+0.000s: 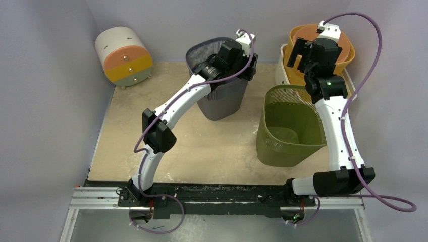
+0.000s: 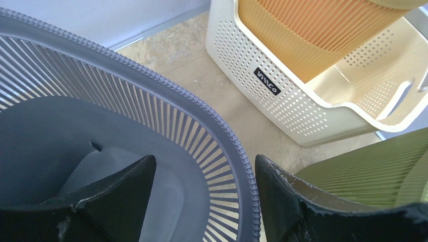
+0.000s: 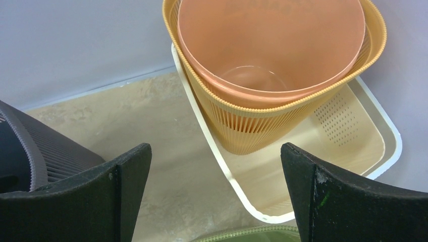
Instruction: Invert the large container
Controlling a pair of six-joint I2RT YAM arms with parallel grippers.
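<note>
A grey slatted bin [image 1: 222,103] stands mouth up at the back middle of the table. My left gripper [image 1: 250,65] is open and straddles its right rim [image 2: 222,133]. In the left wrist view [image 2: 204,194] one finger is inside the bin and the other outside, close to the rim. An olive green slatted bin [image 1: 290,133] stands mouth up to the right. My right gripper [image 1: 301,56] is open and empty, high over the gap beyond the green bin's far rim [image 3: 252,234]; it also shows in the right wrist view [image 3: 216,194].
A white perforated basket [image 3: 353,151] at the back right holds a yellow-orange slatted bin [image 3: 252,131] with a salmon bin [image 3: 267,40] nested inside. A round cream, orange and yellow drawer unit [image 1: 123,55] sits at the back left. Walls close in on three sides.
</note>
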